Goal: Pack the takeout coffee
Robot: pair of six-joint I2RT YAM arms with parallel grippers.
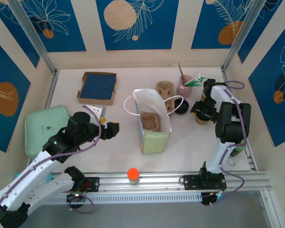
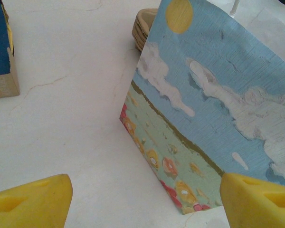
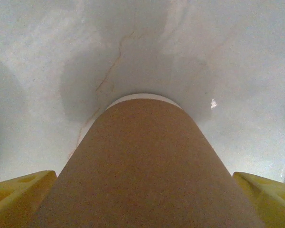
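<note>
The brown paper coffee cup stands on the table at the right, with no lid on it. My right gripper is open and straddles it, and in the right wrist view the cup rises between the two yellow fingers. A black lid lies just left of the cup. In the middle stands the open paper bag with a brown cup carrier inside. To the bag's left my left gripper is open and holds nothing; the bag's painted side is just ahead of it.
A stack of brown carriers and a pink cup of stirrers stand behind the bag. A blue box sits at the back left, a pale green pad at the left edge. An orange-topped thing sits on the front rail.
</note>
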